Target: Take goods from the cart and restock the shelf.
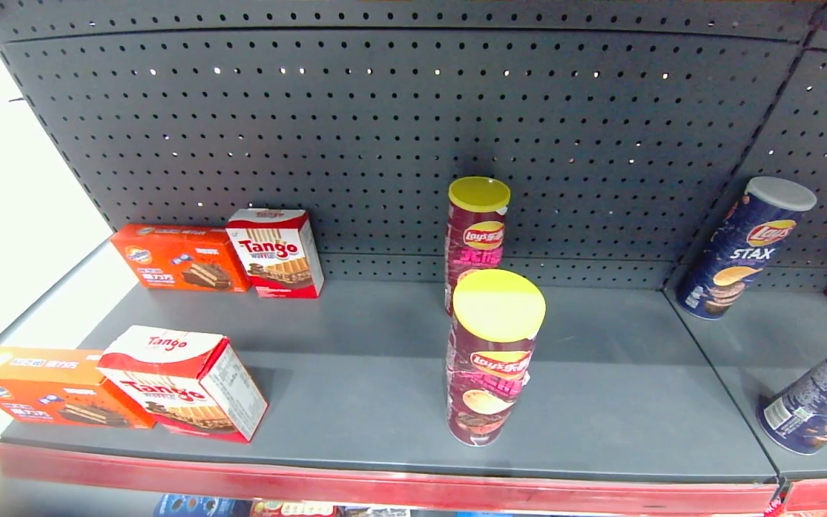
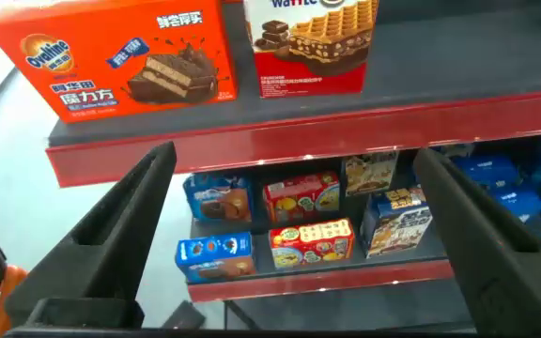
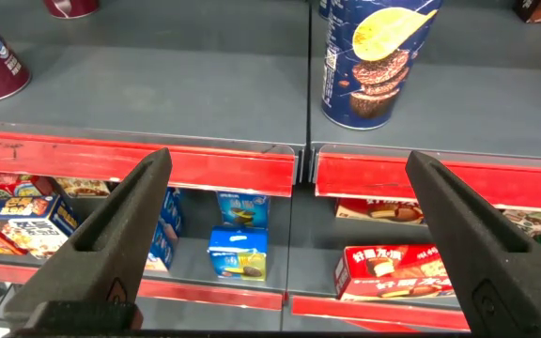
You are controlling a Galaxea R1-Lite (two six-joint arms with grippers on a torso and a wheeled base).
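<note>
**Black and wide open, holding nothing**

The left hand (image 2: 294, 153) is open and empty. It points at the red front edge of the shelf (image 2: 280, 141), just below an orange box (image 2: 111, 56) and a wafer box (image 2: 313, 42). The right hand (image 3: 288, 158) is open and empty too. It faces the same red edge, below a blue chip can (image 3: 374, 61). On the grey shelf, two purple cans (image 1: 489, 366) with yellow lids stand upright, one behind the other.

I note printed logos on front yellow-lidded can (image 1: 489, 373), rear yellow-lidded can (image 1: 474, 237), blue can (image 1: 736, 251), red-white box (image 1: 184, 384), orange box (image 1: 176, 256); none read off here
</note>
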